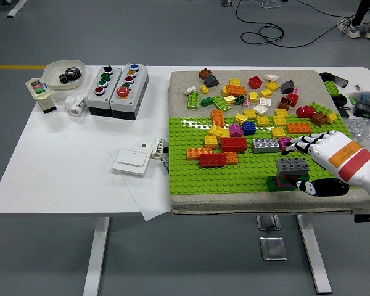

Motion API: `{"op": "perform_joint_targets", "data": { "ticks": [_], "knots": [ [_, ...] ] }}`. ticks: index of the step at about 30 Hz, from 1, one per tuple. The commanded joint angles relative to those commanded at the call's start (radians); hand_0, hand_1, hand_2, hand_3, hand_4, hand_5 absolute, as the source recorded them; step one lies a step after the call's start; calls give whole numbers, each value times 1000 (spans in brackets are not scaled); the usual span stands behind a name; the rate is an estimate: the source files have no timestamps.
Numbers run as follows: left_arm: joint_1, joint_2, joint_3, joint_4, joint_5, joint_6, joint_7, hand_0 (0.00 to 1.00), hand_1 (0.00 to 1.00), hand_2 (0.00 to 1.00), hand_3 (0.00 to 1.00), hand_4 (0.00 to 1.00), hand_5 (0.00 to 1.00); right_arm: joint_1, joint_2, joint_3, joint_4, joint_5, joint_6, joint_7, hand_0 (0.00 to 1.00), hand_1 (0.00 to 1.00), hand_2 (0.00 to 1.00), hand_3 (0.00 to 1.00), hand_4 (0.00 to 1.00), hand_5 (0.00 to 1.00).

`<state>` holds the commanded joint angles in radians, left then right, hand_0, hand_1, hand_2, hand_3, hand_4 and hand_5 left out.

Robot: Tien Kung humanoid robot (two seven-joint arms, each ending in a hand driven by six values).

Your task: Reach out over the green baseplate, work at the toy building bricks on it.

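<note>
The flat green studded baseplate [246,176] lies on a beige cloth mat [185,86] on the white table [68,160]. Near its front edge stands a small stack of bricks [290,174]: grey on top, pink beneath, dark green at the base. The right hand [317,161], white with an orange and red band, hovers just beside the stack on its right. Its fingers appear loosely spread and hold nothing, though contact with the stack cannot be judged. Loose coloured bricks [253,102] are scattered across the far part.
</note>
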<state>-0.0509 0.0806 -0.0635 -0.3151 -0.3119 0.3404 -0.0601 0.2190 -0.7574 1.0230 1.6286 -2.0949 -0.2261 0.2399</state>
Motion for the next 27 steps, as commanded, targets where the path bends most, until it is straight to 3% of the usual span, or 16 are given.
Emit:
{"op": "perform_joint_targets", "data": {
  "ticks": [7, 8, 13, 14, 19, 20, 21, 25, 26, 27],
  "knots": [
    [-1, 0, 1, 0, -2, 0, 0, 596, 723, 692, 552, 572, 609, 18, 6, 32, -33, 0, -1, -9, 477, 615, 739, 674, 749, 433],
    [-1, 0, 1, 0, -2, -1, 0, 597, 723, 692, 553, 572, 607, 23, 8, 37, -46, -1, 2, -12, 579, 649, 746, 681, 751, 432],
    [-1, 0, 1, 0, -4, -1, 0, 597, 723, 692, 553, 572, 607, 53, 13, 47, -96, 13, 10, -17, 579, 649, 746, 681, 751, 432],
    [-1, 0, 1, 0, -4, -1, 0, 596, 723, 691, 553, 572, 607, 65, 15, 48, -110, 17, 14, -18, 646, 689, 759, 697, 754, 433],
    [-2, -1, 0, 0, -1, -1, 1, 596, 723, 691, 553, 572, 607, 127, 24, 55, -204, 31, 16, -19, 646, 689, 759, 697, 754, 433],
    [-2, -1, -1, 0, 0, -1, 1, 596, 723, 692, 552, 573, 607, 136, 25, 58, -223, 31, 16, -21, 687, 716, 786, 761, 762, 436],
    [-1, -1, -1, 0, 0, -1, 1, 596, 723, 692, 552, 573, 607, 142, 25, 59, -232, 31, 18, -23, 687, 716, 786, 761, 762, 436],
    [0, 0, -3, 1, 6, -1, 4, 596, 723, 692, 552, 573, 607, 188, 27, 59, -316, 13, 48, -44, 687, 716, 786, 761, 762, 436],
    [0, 0, -3, 1, 7, -1, 4, 597, 723, 692, 553, 573, 607, 191, 27, 59, -324, 11, 50, -45, 762, 773, 833, 863, 780, 431],
    [1, 0, -5, 1, 10, -1, 5, 597, 723, 692, 553, 573, 607, 209, 29, 53, -354, 3, 57, -45, 762, 773, 833, 863, 780, 431]
  ]
}}
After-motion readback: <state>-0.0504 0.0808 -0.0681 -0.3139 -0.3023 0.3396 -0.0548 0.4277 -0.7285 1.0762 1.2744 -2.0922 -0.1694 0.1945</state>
